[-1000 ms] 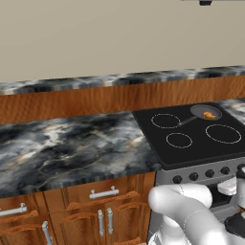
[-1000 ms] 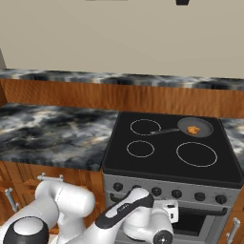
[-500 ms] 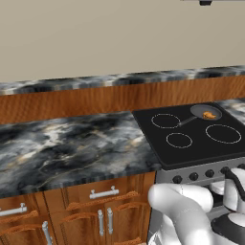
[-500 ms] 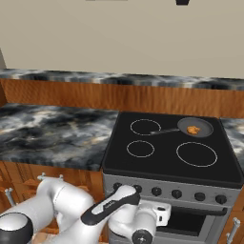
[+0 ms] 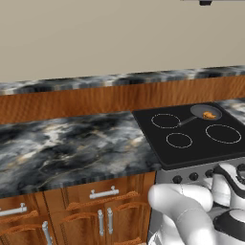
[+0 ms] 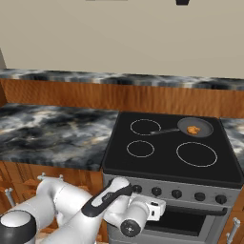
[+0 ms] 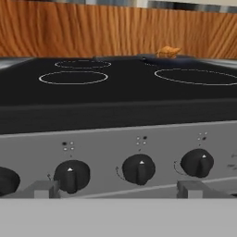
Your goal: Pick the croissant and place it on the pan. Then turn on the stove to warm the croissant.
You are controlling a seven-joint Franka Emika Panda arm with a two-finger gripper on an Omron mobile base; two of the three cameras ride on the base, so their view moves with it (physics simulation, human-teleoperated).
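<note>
The croissant (image 5: 209,115) (image 6: 193,129) lies in the small dark pan (image 5: 205,111) (image 6: 196,127) on the back right burner of the black stove (image 5: 191,139) (image 6: 167,157). The pan's thin handle points left. In the hand view the croissant (image 7: 168,51) shows far off over the cooktop, the pan (image 7: 164,59) seen edge-on beneath it. My gripper (image 7: 116,190) is open and holds nothing. It hangs low in front of the steel knob panel, facing the middle black knob (image 7: 138,168), with a knob (image 7: 71,175) to its left and another (image 7: 197,162) to its right.
A marble counter (image 5: 67,148) (image 6: 52,133) runs left of the stove over wooden cabinet doors (image 5: 100,210). A wooden backsplash (image 6: 119,95) lines the wall behind. The oven door handle (image 6: 190,212) sits below the knobs. My arm's white links crowd the space before the oven.
The arm has swung its hand round low in front of the stove's knob panel. The jaws stayed open. Croissant and pan have not moved.
</note>
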